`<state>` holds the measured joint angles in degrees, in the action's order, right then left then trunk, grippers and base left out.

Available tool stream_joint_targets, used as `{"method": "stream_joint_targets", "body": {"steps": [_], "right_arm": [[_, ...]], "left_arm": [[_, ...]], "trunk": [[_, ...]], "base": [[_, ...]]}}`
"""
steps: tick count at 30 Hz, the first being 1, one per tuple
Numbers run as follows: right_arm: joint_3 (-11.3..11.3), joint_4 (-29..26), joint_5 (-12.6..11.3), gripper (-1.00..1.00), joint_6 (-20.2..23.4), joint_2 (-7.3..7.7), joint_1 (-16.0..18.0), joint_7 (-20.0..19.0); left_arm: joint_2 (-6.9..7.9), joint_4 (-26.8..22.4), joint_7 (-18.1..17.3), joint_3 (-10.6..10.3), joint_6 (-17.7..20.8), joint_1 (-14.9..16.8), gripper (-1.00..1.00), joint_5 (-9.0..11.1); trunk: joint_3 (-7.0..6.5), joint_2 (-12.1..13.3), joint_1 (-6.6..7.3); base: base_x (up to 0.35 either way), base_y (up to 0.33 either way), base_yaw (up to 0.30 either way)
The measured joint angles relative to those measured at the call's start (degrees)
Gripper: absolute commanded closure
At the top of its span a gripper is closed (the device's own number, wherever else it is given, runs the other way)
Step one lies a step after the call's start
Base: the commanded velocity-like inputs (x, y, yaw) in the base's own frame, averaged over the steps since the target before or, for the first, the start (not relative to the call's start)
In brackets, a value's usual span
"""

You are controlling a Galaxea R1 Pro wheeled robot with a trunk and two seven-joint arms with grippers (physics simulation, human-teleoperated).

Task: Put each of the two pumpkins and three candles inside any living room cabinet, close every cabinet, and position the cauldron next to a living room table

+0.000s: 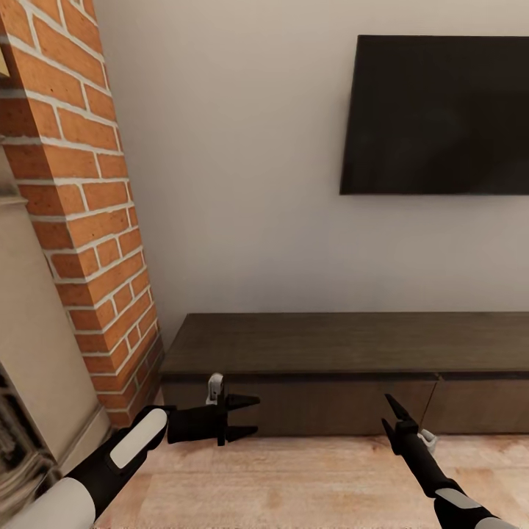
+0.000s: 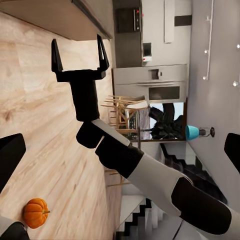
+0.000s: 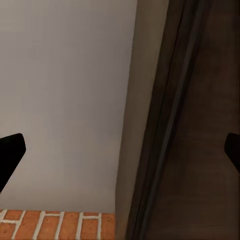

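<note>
Item: low dark brown TV cabinet (image 1: 345, 345), standing against the pale wall below a wall-mounted television (image 1: 437, 114), a red brick pillar (image 1: 81, 220) at its left end; both drawer fronts sit flush, so it reads as closed, top bare. Left gripper (image 1: 250, 417): level in front of the cabinet's left drawer, fingers spread apart, holding nothing. Right gripper (image 1: 391, 411): angled up toward the seam between the two drawers, fingers spread wide in the left wrist view, empty. One pumpkin (image 2: 36, 212), orange and ribbed, lies on the plank floor (image 2: 30, 115) well behind the arms, away from the cabinet; the other pumpkin, the candles and the cauldron cannot be placed from here. Likely stage: about to open a drawer. Risks: the fronts have no handles, so fingertips may skid off the edge or jam against the panel; the two arms are close enough to foul each other; a drawer pulled out may strike the base.
</note>
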<state>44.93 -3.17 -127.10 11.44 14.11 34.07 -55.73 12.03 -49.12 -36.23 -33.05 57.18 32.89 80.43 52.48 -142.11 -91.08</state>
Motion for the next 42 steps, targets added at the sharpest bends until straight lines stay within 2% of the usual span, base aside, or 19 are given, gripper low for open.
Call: {"method": "stream_joint_targets", "body": {"steps": [3, 8, 12, 34, 38, 42], "right_arm": [[0.0, 0.03, 0.0, -1.0, 0.0, 0.02, 0.0, 0.06], [-0.07, 0.07, -0.07, -1.0, 0.08, 0.11, 0.0, 0.15], [-0.08, 0.04, -0.37, -1.0, 0.16, 0.37, 0.0, 0.04], [-0.51, 0.09, -0.52, -1.0, 2.65, 1.17, 0.0, -0.38], [-0.53, 0.09, -0.53, -1.0, 2.65, 1.18, 0.0, -0.45], [-0.5, 0.07, -0.18, -1.0, 2.72, 1.89, 0.01, -3.02]], "left_arm": [[-0.03, 0.0, 0.0, 0.0, 0.0, 0.0, -1.0, 0.0], [-0.04, 0.01, 0.0, -0.08, 0.0, 0.0, -1.0, 0.0], [-0.04, 0.04, 0.0, -0.09, 0.01, 0.0, -1.0, 0.04], [-0.1, 0.05, 0.0, -0.09, 0.0, 0.0, -1.0, 0.0], [-0.05, 0.05, 0.0, -0.09, 0.01, 0.01, -1.0, 0.04], [-0.04, 0.05, 0.0, -0.09, 0.01, 0.01, -1.0, 0.04]], "trunk": [[0.55, -1.09, -0.61], [1.66, -1.17, -0.74], [1.66, -1.17, -0.74], [6.54, -1.46, -1.31], [6.54, -1.47, -1.3], [6.54, -1.47, -1.3]], "base": [[0.0, 0.0, 0.0], [0.0, 0.0, 0.0], [0.0, 0.0, 0.0], [0.0, 0.0, 0.0], [0.0, 0.0, 0.0], [0.0, 0.0, 0.0]]}}
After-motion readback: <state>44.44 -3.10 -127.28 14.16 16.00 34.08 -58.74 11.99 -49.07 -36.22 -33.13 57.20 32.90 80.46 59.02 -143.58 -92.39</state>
